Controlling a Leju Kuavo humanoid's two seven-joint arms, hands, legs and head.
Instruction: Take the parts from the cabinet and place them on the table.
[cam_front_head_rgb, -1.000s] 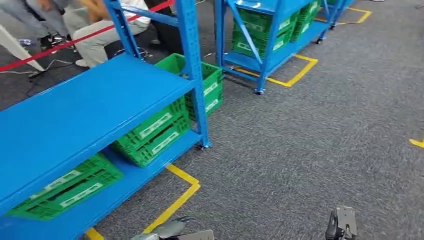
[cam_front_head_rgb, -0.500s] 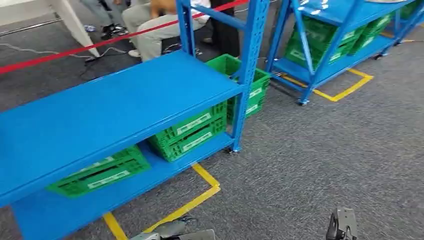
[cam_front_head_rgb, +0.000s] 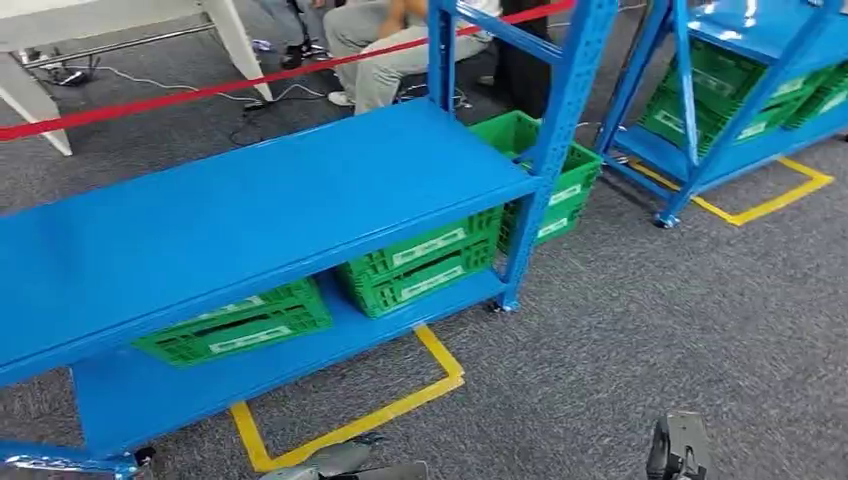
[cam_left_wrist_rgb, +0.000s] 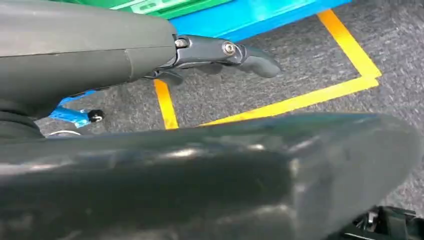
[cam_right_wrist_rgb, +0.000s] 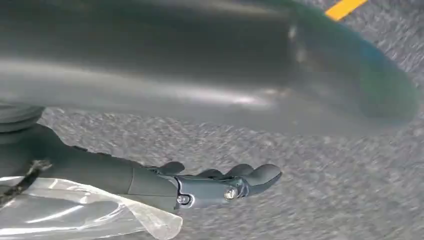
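Risk as we judge it: our right hand (cam_right_wrist_rgb: 220, 187) has a clear bag (cam_right_wrist_rgb: 85, 212) lying loosely against it and may drop it; left hand (cam_left_wrist_rgb: 220, 55) hangs empty, fingers apart.

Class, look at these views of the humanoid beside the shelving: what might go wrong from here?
1. The clear plastic bag lies against the right robot hand, whose fingers are stretched out. No firm grip is evident, so it may drop.
2. The left robot hand hangs low near the blue rack and its caster; it might clip them.
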